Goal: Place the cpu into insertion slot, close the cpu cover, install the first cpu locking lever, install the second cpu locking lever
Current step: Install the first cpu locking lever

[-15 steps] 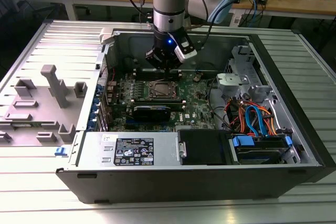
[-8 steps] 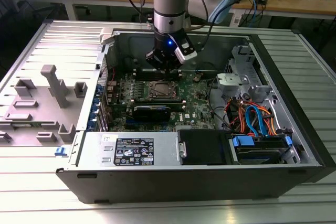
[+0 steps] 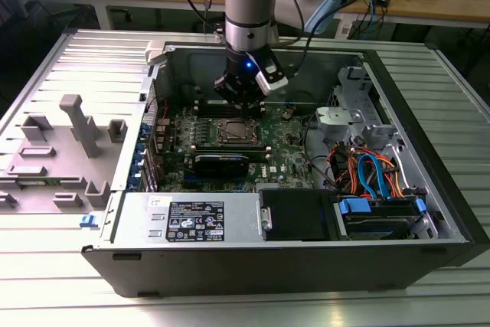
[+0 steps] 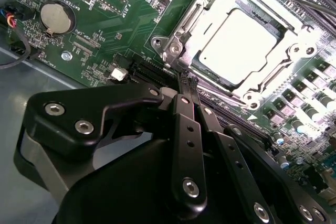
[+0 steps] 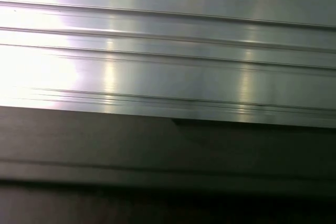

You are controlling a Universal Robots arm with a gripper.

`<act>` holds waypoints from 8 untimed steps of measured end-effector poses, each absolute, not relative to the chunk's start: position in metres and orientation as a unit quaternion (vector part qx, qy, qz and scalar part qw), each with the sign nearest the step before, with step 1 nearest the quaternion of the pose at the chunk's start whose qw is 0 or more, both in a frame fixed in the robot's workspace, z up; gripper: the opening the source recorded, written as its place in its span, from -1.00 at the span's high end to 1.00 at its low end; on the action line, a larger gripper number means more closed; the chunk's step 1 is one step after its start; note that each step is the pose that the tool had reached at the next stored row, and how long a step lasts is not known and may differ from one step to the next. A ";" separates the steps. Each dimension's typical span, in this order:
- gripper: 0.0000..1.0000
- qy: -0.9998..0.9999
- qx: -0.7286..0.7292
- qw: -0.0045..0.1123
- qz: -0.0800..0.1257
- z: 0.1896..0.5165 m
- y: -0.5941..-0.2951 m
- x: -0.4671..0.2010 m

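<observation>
Room stood open above silver-grey metal cpu cover (image 4: 184, 24); long black memory sticks (image 3: 230, 148) flanked it closely.

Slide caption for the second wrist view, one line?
Shut gripper beside the motherboard socket, where the cpu lies framed by the closed cpu cover.

Uneven light falls over the open computer case (image 3: 306, 266) in the exterior view, and the ribbed table (image 3: 46, 281) just beside the case washes out white. Inside the case, the second wrist view catches hard glare off the cpu (image 4: 236, 45), while the end effector (image 4: 187, 81) looms dark and soft. In the first wrist view a ribbed metal surface (image 5: 168, 51) flares white, streaky, out of focus.
</observation>
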State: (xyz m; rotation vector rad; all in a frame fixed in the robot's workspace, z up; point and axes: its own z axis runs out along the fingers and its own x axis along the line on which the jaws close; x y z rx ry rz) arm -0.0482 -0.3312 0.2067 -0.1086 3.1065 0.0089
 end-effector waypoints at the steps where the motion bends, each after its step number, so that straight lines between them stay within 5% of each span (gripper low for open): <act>1: 0.79 0.999 -0.035 0.017 0.003 0.207 -0.331 -0.048; 8: 0.79 0.999 -0.035 0.017 0.003 0.205 -0.331 -0.048</act>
